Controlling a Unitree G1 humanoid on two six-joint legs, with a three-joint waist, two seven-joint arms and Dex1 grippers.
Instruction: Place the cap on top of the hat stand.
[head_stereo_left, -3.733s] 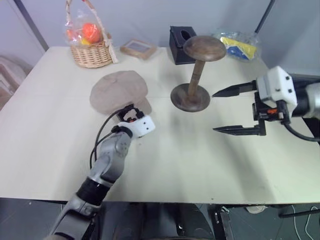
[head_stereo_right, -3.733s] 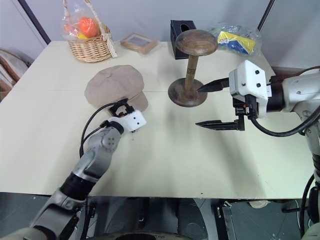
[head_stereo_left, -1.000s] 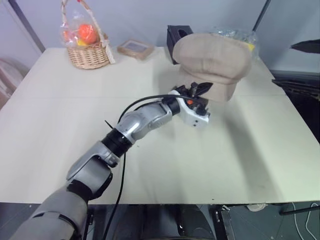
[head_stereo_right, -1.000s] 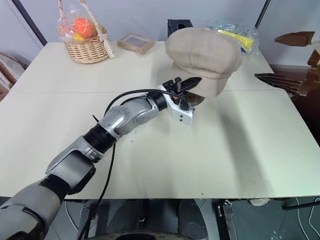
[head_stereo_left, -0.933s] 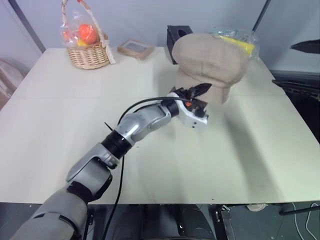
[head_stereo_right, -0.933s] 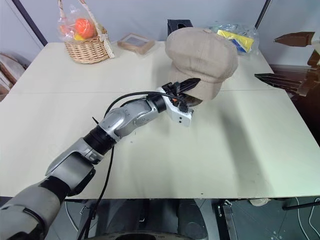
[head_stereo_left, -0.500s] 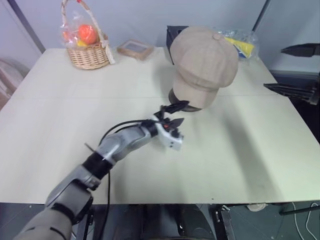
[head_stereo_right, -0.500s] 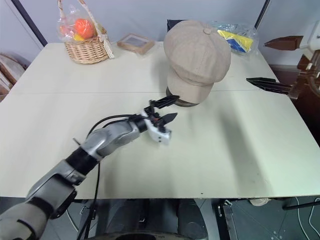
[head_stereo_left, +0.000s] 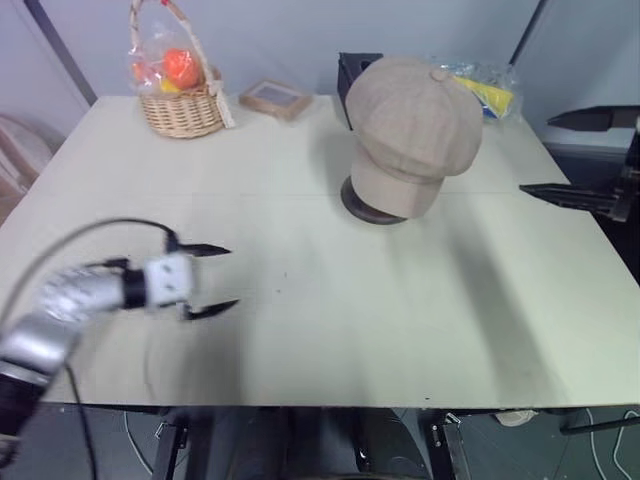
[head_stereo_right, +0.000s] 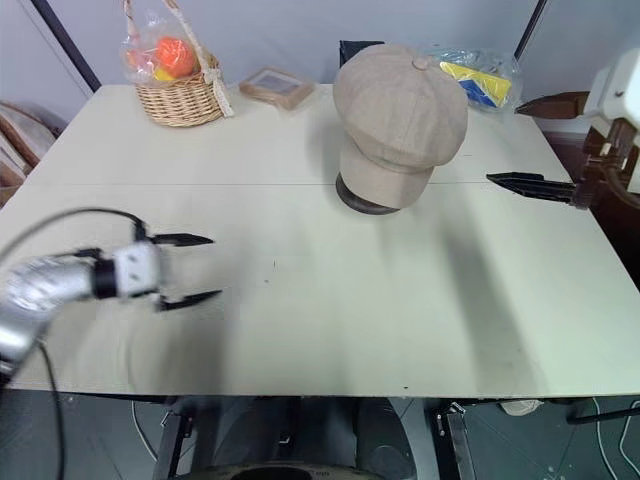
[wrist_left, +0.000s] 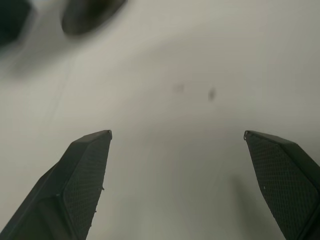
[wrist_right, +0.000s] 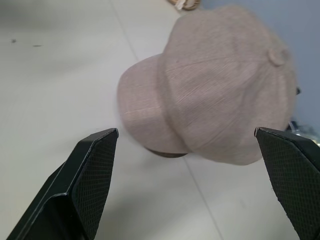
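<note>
The beige cap (head_stereo_left: 413, 128) sits on top of the hat stand, brim hanging toward the table's front. Of the hat stand, a part of the dark round base (head_stereo_left: 358, 203) shows under the brim. My left gripper (head_stereo_left: 213, 279) hangs open and empty over the near left of the table, far from the cap. Off the right edge my right gripper (head_stereo_right: 535, 142) is open and empty, pointing at the cap (wrist_right: 220, 92). In the left wrist view the fingers (wrist_left: 82, 172) frame bare tabletop.
A wicker basket (head_stereo_left: 183, 103) with fruit stands at the back left. A small framed picture (head_stereo_left: 277, 99) lies beside it. A black tissue box (head_stereo_left: 352, 68) and a plastic bag (head_stereo_left: 487, 88) with something yellow sit behind the cap.
My left gripper let go of the cap's brim, opened and swung away to the near left. The cap settled on the stand. My right gripper has moved to the right and up a little.
</note>
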